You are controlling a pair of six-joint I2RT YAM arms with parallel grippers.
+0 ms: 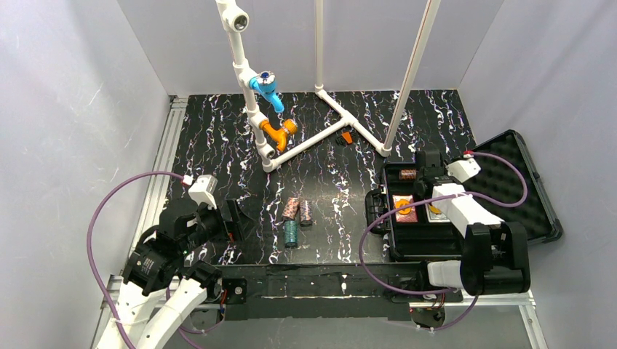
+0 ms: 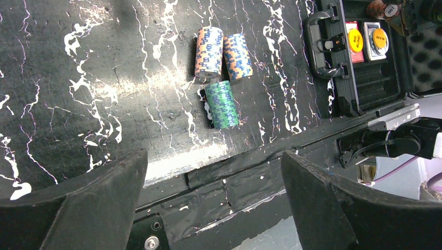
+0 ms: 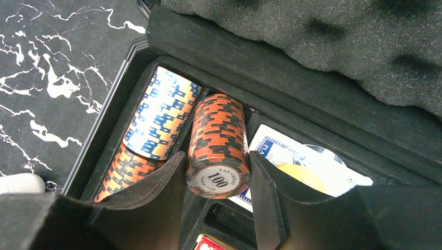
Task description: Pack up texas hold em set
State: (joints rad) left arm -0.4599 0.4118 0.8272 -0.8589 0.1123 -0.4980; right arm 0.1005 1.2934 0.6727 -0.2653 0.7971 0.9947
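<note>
Right wrist view: right jaws clamped on orange chip stack (image 3: 218,148), down in the case (image 3: 219,47) beside a blue stack (image 3: 161,112). Lower until it lies level with that stack, then release. Left jaws apart, empty.

A black worktop (image 1: 218,138) veined with white marbling fills the enclosure, bounded by plain pale walls (image 1: 73,109) and an aluminium rail (image 1: 166,156) along its left edge. At the far side stands a white pipe frame (image 1: 305,142), its base pipes lying on the worktop and uprights rising from them, with a blue fitting (image 1: 266,86) above an orange fitting (image 1: 279,132) on the left upright. A small orange piece (image 1: 347,137) lies just beside the base pipes.
</note>
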